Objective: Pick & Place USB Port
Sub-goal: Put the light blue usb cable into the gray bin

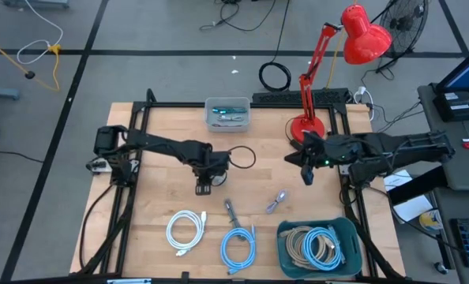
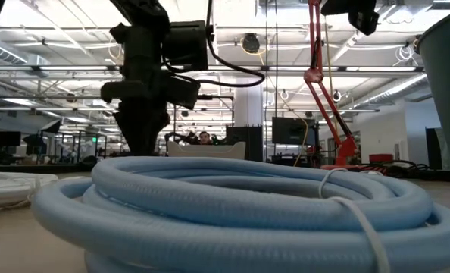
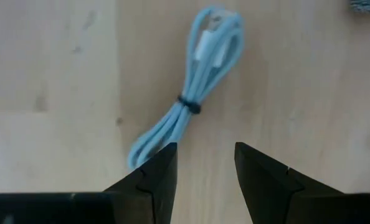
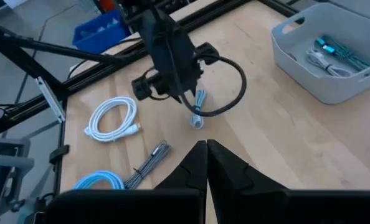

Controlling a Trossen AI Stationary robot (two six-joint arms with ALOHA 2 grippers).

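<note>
Hanging over the middle of the table [image 1: 155, 229], the left gripper [image 3: 205, 163] has its fingers spread open with nothing in them; a small light-blue cable bundle [image 3: 194, 93] lies flat on the wood right below it, not touched; the right gripper [image 4: 205, 163] is pinched fully shut and empty, up near the red lamp [image 1: 353, 47].
</note>
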